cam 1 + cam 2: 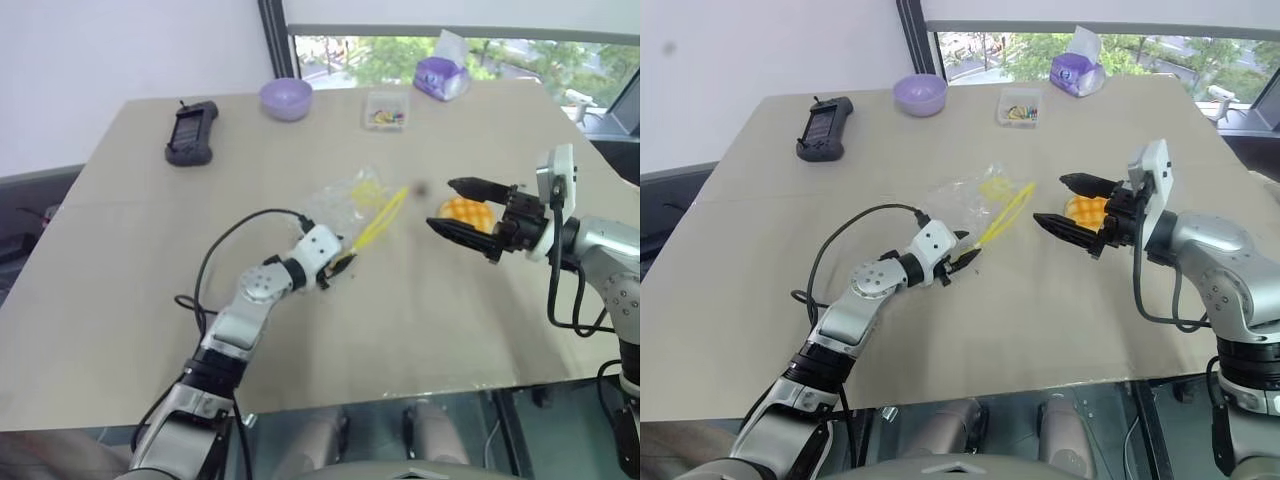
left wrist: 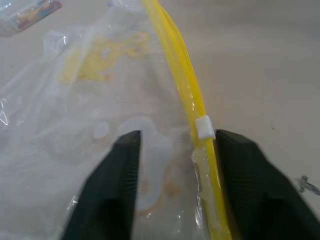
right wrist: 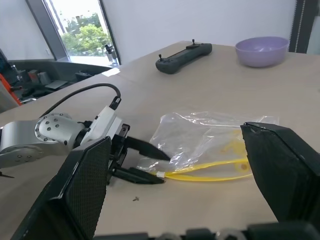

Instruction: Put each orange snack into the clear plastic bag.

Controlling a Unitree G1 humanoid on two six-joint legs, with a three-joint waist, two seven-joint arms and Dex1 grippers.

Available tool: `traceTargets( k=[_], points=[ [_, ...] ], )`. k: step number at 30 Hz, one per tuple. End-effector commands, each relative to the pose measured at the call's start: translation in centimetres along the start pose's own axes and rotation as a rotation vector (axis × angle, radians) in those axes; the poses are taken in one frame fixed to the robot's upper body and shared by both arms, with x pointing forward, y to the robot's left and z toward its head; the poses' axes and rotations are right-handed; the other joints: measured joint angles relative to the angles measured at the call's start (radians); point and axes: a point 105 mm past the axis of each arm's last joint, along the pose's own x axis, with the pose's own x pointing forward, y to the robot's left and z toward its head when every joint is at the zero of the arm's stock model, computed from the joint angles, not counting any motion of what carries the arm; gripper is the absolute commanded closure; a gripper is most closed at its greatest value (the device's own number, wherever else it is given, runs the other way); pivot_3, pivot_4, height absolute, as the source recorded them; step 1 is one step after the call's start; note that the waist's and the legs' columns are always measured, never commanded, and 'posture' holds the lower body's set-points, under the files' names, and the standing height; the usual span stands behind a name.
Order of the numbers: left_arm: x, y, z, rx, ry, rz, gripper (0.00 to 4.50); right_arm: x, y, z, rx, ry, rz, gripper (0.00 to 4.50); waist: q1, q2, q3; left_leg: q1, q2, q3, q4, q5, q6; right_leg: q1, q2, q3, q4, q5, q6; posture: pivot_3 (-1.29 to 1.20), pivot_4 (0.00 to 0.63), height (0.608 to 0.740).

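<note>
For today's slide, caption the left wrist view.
Left gripper straddling the yellow seal strip of the crinkly clear plastic bag.

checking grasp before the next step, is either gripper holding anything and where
Left gripper straddles the bag at its yellow-seal corner; a firm grip cannot be told. Right gripper is open, empty.

A black handheld controller (image 1: 190, 132) lies at ten o'clock on the table (image 1: 120, 280); a purple bowl (image 1: 286, 98), small clear box (image 1: 386, 110) and purple tissue pack (image 1: 441, 77) sit toward twelve.
</note>
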Motion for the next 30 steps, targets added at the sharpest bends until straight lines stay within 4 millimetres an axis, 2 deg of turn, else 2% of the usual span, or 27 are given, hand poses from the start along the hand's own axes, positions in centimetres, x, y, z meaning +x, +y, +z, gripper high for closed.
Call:
traceTargets(
  k=[1,3,5,9,12,16,20,24,30],
  points=[
    [-1.6,0.1,-5.7,-0.126,0.210,0.044,4.31,-0.4,-0.2,1.3,-0.044,-0.040,-0.022,0.00,-0.002,0.000,-0.001,0.000,0.000,0.000,0.000,0.000,0.000,0.000,0.000,0.000,0.000,0.000,0.000,0.00,0.150,0.736],
    [-1.8,0.2,-6.0,-0.130,0.216,0.048,4.44,-0.4,-0.2,1.3,-0.043,-0.042,-0.025,0.00,-0.006,0.000,-0.001,0.001,0.000,0.000,0.000,0.000,0.000,0.000,0.000,0.000,0.001,0.000,0.000,0.00,0.150,0.736],
    [-1.8,0.2,-5.2,-0.112,0.163,0.045,4.44,-0.4,-0.2,1.3,-0.043,-0.043,-0.026,0.00,-0.012,0.001,-0.001,0.001,0.000,0.000,0.000,0.000,0.000,0.000,0.000,0.001,0.001,0.000,0.000,0.00,0.150,0.736],
    [-2.4,0.7,-2.0,-0.014,-0.005,0.045,4.44,-0.5,-0.2,1.2,-0.044,-0.035,-0.024,0.00,-0.022,0.001,-0.001,0.001,0.000,0.001,0.000,0.000,0.000,0.000,0.000,0.001,0.001,0.000,0.000,0.00,0.150,0.736],
    [-4.3,0.8,0.1,0.119,-0.098,0.004,4.44,-0.4,-0.2,1.0,-0.053,-0.019,-0.023,0.00,-0.023,0.000,-0.001,-0.001,0.001,0.001,-0.001,0.000,0.000,-0.002,-0.001,0.001,0.000,0.000,0.000,0.00,0.150,0.736],
    [-7.0,0.8,1.5,0.288,-0.114,-0.058,4.44,0.0,-0.2,0.5,-0.105,0.020,-0.024,0.00,-0.016,-0.001,0.002,-0.004,0.001,0.000,-0.001,0.000,0.000,-0.005,-0.001,0.001,-0.002,0.000,0.000,0.00,0.150,0.736],
    [-8.7,0.6,3.3,0.292,-0.157,-0.100,4.44,1.5,0.0,-0.7,-0.319,0.094,-0.009,0.00,-0.011,-0.001,0.003,-0.006,0.000,0.000,-0.001,-0.001,0.000,-0.005,-0.001,0.000,-0.004,0.000,0.000,0.00,0.150,0.736],
    [-9.1,0.0,5.7,0.240,-0.227,-0.151,4.44,4.3,1.9,-2.0,-0.592,0.131,0.103,0.00,-0.015,0.000,0.003,-0.006,0.000,0.000,-0.001,-0.001,0.000,-0.005,-0.001,0.000,-0.004,0.000,0.000,0.00,0.150,0.736],
    [-8.8,-0.6,6.3,0.238,-0.215,-0.213,4.44,7.0,3.2,-3.4,-0.845,0.132,0.222,0.00,-0.021,-0.001,0.004,-0.005,0.000,0.001,-0.001,0.000,0.000,-0.005,0.002,0.000,-0.003,0.000,0.000,0.00,0.150,0.736]
  ],
)
